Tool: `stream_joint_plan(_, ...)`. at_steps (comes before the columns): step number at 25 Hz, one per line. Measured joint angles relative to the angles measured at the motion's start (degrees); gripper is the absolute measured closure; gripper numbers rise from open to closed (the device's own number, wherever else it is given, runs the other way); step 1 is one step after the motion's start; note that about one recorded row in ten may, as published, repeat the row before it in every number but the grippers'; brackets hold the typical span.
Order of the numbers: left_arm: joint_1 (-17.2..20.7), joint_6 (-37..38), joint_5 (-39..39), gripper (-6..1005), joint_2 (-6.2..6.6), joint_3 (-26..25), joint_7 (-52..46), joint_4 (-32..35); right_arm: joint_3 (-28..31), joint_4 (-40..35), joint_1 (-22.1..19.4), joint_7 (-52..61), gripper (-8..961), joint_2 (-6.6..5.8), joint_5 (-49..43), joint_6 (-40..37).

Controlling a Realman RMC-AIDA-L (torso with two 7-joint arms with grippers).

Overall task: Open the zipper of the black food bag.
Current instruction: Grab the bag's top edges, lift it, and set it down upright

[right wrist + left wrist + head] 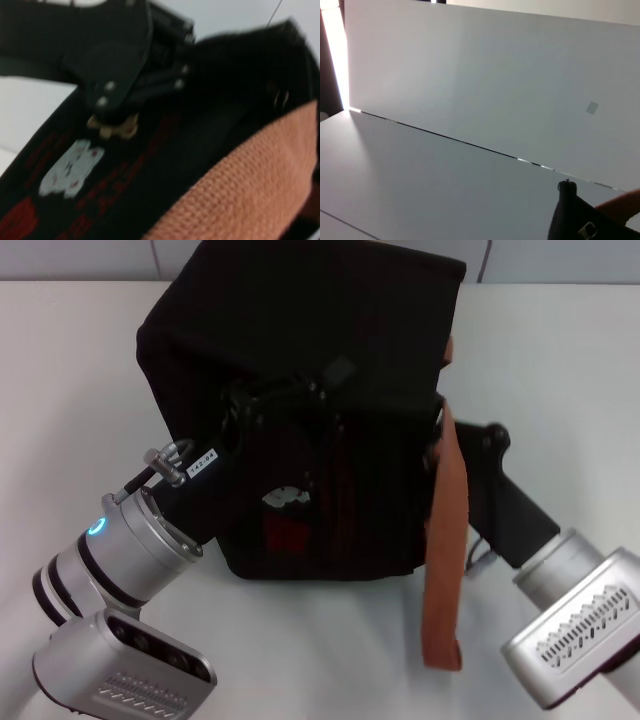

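The white tabletop (80, 390) is carrying the black food bag (330, 370) near its far edge. The left hand (275, 405) is pressing against the bag's front upper rim, where the zipper cannot be made out; the right hand (462, 455) is at its side, by the orange-brown handle (447, 540). The left hand is pinching; whether the right hand is spread or pinching, I cannot tell.

1 black food bag (330, 370) stands on 1 table (80, 390). 2 grippers reach it — left gripper (275, 405), right gripper (470, 445). Handles: seemingly 1 orange strap (445, 540) — others hidden.
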Motion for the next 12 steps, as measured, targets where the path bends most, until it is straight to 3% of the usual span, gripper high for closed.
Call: stream_joint_plan(12,0.29,-0.43,0.0,915,-0.01,-1.94,-0.04,-1.11,-0.14,-1.2,-7.19,0.18,900,0.0,-0.02,5.21)
